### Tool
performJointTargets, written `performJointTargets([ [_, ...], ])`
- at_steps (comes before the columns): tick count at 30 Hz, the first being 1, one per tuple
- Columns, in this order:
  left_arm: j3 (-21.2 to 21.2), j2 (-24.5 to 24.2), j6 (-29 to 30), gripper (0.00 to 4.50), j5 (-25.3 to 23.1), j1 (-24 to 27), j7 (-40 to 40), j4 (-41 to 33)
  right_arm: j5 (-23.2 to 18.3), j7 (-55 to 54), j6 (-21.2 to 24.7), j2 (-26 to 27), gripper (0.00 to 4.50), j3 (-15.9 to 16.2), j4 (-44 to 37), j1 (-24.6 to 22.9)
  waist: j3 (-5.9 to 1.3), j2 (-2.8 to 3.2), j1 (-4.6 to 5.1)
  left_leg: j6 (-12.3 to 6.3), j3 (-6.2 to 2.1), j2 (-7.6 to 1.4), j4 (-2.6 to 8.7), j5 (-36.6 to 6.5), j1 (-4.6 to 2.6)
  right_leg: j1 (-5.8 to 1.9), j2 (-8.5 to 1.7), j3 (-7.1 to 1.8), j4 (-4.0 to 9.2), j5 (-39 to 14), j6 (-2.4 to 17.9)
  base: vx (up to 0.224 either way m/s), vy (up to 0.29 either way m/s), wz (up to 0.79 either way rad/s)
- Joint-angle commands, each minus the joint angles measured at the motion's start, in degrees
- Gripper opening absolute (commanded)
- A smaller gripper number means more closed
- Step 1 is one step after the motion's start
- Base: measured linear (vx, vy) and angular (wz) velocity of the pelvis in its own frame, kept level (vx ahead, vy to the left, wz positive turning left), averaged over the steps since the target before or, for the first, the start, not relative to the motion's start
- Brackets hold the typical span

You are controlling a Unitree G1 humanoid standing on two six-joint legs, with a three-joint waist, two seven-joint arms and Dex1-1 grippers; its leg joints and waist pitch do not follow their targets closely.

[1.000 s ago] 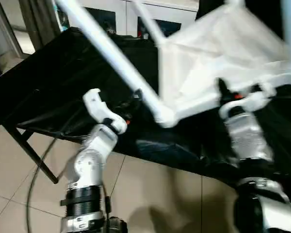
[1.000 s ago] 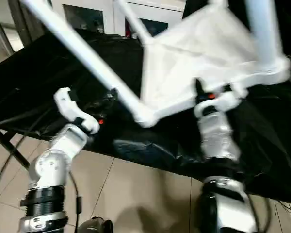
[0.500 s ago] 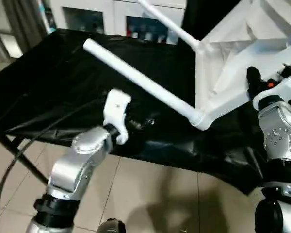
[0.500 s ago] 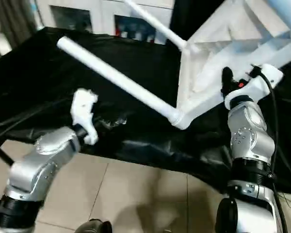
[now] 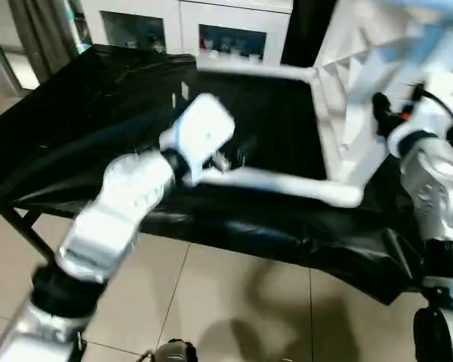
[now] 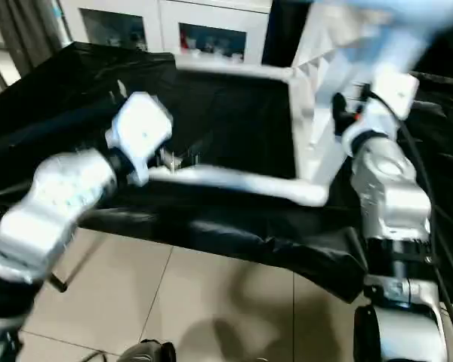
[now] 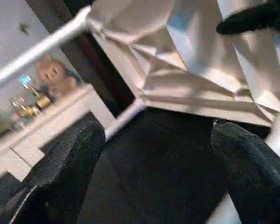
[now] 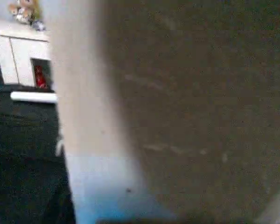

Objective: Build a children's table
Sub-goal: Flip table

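Standing on edge above the black-draped bench [image 5: 83,105], the children's table [image 5: 347,98] is resting in the right gripper [image 5: 385,124], jaws clamped on its top, legs pointing leftward; beside its lower leg, the left gripper [image 7: 154,154] is hovering, jaws wide apart.

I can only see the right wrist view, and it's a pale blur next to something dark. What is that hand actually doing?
Observer: Its fingers grip the rim of the white table top, which is tilted steeply up.
Operator: Are any legs on it yet?
Observer: At least two. One leg juts toward the left arm, and a second leg runs along the far side.
Operator: And the other hand?
Observer: The left fingers stand wide open with nothing between them.
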State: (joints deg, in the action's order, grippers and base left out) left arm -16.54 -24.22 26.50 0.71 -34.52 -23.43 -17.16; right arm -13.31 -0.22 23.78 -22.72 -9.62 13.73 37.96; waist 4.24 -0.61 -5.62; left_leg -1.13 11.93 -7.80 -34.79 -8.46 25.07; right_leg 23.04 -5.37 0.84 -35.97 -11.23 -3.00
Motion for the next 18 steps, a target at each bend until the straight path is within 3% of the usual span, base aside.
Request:
performJointTargets([
  [1,-0.21,-0.20,-0.58,4.16,-1.37,-0.35,-0.81,0.15,2.27,-2.59,0.92,-1.15,1.96,-0.74,-2.61,1.03,-4.70,0.78,0.20,5.66,-2.49,-4.24,4.45,-15.09,-3.38,-1.15,-2.53,-1.15,3.55,-4.76,10.23,0.000,0.000,0.00],
  [3,-0.47,-0.19,-0.96,4.16,-1.73,-0.44,-1.38,0.44,3.13,-2.93,1.86,-0.74,1.96,0.23,-3.85,0.85,-4.80,1.13,0.25,6.46,-2.54,-4.19,4.49,-15.45,-3.50,-1.10,-2.19,-1.03,3.47,-3.54,10.04,0.000,0.000,0.00],
  [6,-0.98,-0.47,-1.70,4.16,-1.76,-0.90,-2.20,0.77,5.18,-0.93,3.46,-0.93,1.96,3.87,-6.33,-0.42,-4.78,1.08,0.19,5.77,-2.45,-4.05,4.40,-14.93,-3.20,-1.38,-2.41,-1.12,3.55,-3.12,10.55,0.000,0.000,0.00],
  [7,-1.00,-0.49,-1.77,4.16,-1.78,-0.93,-2.24,0.80,5.28,-0.80,3.55,-0.96,1.96,4.07,-6.43,-0.49,-4.81,1.29,0.14,5.32,-2.48,-4.03,4.37,-14.55,-3.11,-1.48,-2.43,-1.13,3.61,-3.14,10.67,0.000,0.000,0.00],
  [8,-1.43,-0.93,-3.05,4.16,-2.20,-1.36,-2.96,1.21,6.49,1.02,3.99,-1.24,1.96,6.67,-7.96,-2.12,-4.87,1.48,0.13,4.74,-2.55,-4.00,4.29,-14.17,-3.00,-1.62,-2.55,-1.14,3.54,-3.22,10.97,0.000,0.000,0.00],
  [11,-2.86,-2.20,-6.60,4.16,-4.10,-1.97,-4.48,1.88,7.95,1.52,3.75,-1.00,2.66,9.12,-9.11,-5.44,-4.94,1.71,0.05,3.52,-2.59,-4.09,4.24,-12.98,-2.83,-1.71,-2.69,-1.21,3.64,-3.27,10.92,0.000,0.000,0.00],
  [18,-4.06,-3.79,-13.80,4.16,-8.22,-2.19,-4.48,2.40,9.58,-0.72,3.61,0.08,3.30,8.87,-9.97,-8.55,-4.95,1.99,0.56,4.55,-2.75,-4.36,4.56,-16.74,-3.20,-1.36,-2.64,-1.22,4.02,-8.00,11.17,0.000,0.000,0.00],
])
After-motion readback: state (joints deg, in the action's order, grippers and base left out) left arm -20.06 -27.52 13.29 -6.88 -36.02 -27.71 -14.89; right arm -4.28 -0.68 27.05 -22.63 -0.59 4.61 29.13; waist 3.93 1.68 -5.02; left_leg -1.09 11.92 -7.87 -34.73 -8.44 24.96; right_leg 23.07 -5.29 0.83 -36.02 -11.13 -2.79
